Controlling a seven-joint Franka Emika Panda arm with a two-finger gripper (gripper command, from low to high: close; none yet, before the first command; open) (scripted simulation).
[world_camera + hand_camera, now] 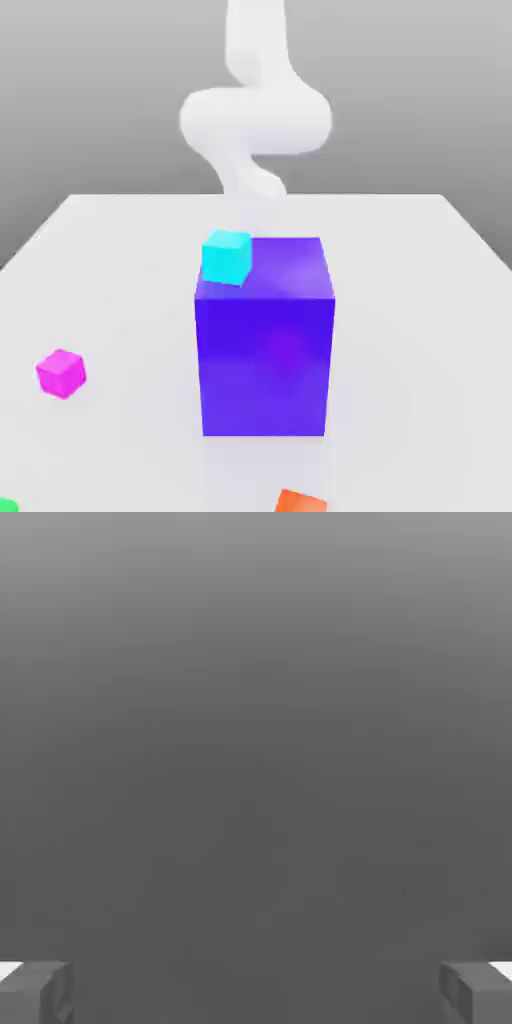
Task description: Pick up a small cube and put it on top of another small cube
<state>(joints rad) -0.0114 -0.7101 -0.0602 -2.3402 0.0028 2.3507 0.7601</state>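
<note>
On the far side of the worktop (pixel 420 300), in the exterior view: one white, smooth-shelled robot arm (pixel 257 120), its lower part running down towards the back of the large block. End effector (pixel 256 994): set wide, fingers well apart, nothing held between them.

Task's thing: one small cube, colour unspecified; four candidates. From the arm's lower part, all four lie towards the exterior view's near edge of the worktop; exact bearing from the fingertips cannot be told. No long axis, the cubes being about equal-sided.

Item: small cyan cube, smooth-faced (pixel 227 258), on top of the large block, by its edge at the exterior view's left; probably the nearest candidate.

Item: small magenta cube, smooth-faced (pixel 61 374), on the worktop, well apart from the block, towards the exterior view's left edge; turned corner-forward.

Item: small orange cube, smooth-faced (pixel 301 502), at the near edge of the picture, partly cut off.

Item: small green cube, apparently (pixel 8 505), near left corner, mostly cut off.

Obstacle: large blue-violet block, smooth-faced (pixel 264 365), upright, between arm and near cubes; a low reach risks striking it. Advisable: lift clear, pass over or around, then descend.
</note>
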